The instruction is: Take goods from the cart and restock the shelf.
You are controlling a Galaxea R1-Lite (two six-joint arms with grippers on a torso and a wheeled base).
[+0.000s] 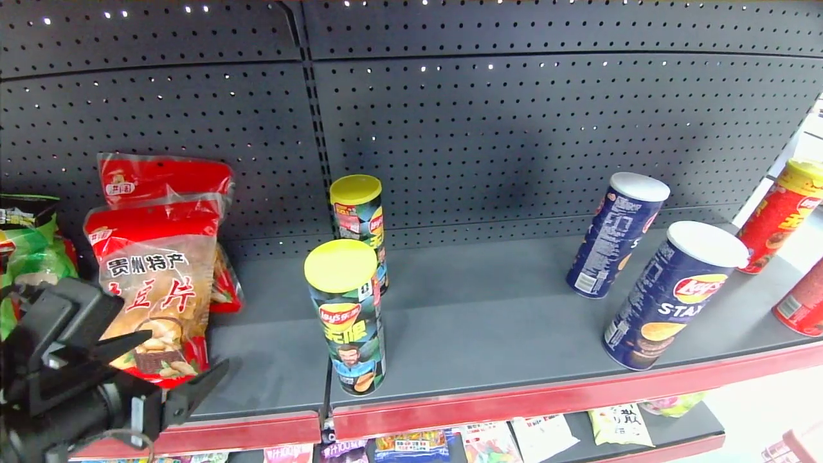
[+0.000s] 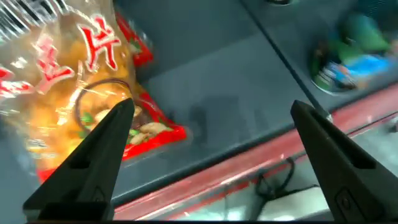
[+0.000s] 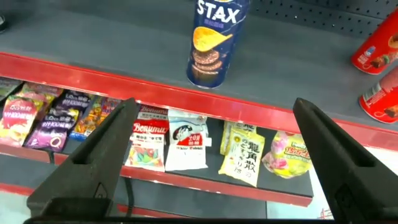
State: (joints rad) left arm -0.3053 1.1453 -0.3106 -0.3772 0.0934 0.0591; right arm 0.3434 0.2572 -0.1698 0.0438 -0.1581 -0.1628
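The grey shelf (image 1: pixel 488 308) is sitting against a dark pegboard wall (image 1: pixel 514 128), carrying chip cans (image 1: pixel 347 321) and snack bags (image 1: pixel 157 283). The left gripper (image 1: pixel 186 352) is hovering spread apart beside the bags. The right gripper (image 3: pixel 216 106), also spread, is facing the lower tier's packets (image 3: pixel 186 146).

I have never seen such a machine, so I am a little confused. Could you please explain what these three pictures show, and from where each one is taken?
This is a robot with two arms, restocking a shop shelf. One picture comes from a camera on its head, looking down at the shelf. The other two come from cameras on its wrists. The dark prongs there are the left pincer and the right pincer. Both are open and hold nothing. On the shelf stand snack bags, two yellow-lidded cans, two blue cans and red cans.
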